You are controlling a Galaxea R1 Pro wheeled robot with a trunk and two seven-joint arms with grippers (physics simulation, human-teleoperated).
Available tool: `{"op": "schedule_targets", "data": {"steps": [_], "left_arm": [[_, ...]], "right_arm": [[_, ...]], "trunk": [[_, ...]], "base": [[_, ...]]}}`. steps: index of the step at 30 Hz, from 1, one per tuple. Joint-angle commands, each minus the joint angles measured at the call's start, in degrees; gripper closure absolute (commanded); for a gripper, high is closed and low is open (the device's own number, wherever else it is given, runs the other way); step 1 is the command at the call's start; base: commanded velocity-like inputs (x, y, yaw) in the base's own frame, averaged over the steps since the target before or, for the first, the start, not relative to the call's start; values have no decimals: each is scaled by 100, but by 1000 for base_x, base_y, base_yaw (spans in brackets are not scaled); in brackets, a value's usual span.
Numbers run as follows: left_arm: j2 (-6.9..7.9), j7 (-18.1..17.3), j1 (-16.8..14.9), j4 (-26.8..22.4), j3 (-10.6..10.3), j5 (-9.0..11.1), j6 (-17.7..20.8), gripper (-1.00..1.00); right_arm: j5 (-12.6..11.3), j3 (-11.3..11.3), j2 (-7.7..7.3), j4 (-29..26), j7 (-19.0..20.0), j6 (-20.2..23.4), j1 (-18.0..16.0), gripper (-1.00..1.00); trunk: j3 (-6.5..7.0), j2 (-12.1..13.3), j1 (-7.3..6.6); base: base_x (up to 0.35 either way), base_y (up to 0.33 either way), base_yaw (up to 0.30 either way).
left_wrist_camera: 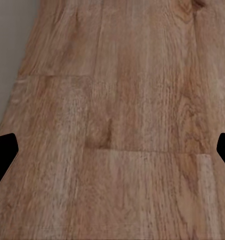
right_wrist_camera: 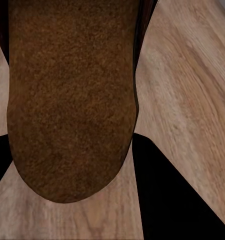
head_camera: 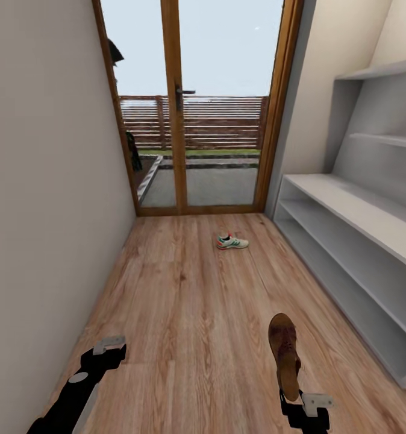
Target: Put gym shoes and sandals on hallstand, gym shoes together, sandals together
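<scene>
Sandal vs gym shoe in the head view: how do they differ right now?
The sandal is dark reddish-brown; the gym shoe is white with green stripes and a red-orange patch. The sandal is held off the corridor floor by the right claw, toe pointing away; the gym shoe lies on the floor near the glass door, untouched. Shared: neither is on the hallstand yet.

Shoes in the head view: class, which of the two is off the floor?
The brown sandal, held up in the right tool. The white gym shoe lies on the wood floor near the glass door.
</scene>
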Motion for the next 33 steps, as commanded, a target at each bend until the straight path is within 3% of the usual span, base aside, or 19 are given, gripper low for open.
{"op": "schedule_targets", "data": {"steps": [1, 14, 33], "left_arm": [[1, 17, -1, -8, -5, 2, 29, -100], [1, 16, -1, -8, -12, 2, 27, -100], [1, 16, -1, -8, -13, 2, 27, -100]], "right_arm": [[-16, 0, 0, 2, -1, -14, -3, 100], [-15, 0, 0, 2, -3, -12, -3, 100], [-24, -7, 0, -4, -13, -13, -3, 100]], "trunk": [[-5, -2, 2], [-5, -2, 2], [-5, -2, 2]], "base": [[339, 120, 0], [339, 113, 0], [339, 4, 0]]}}
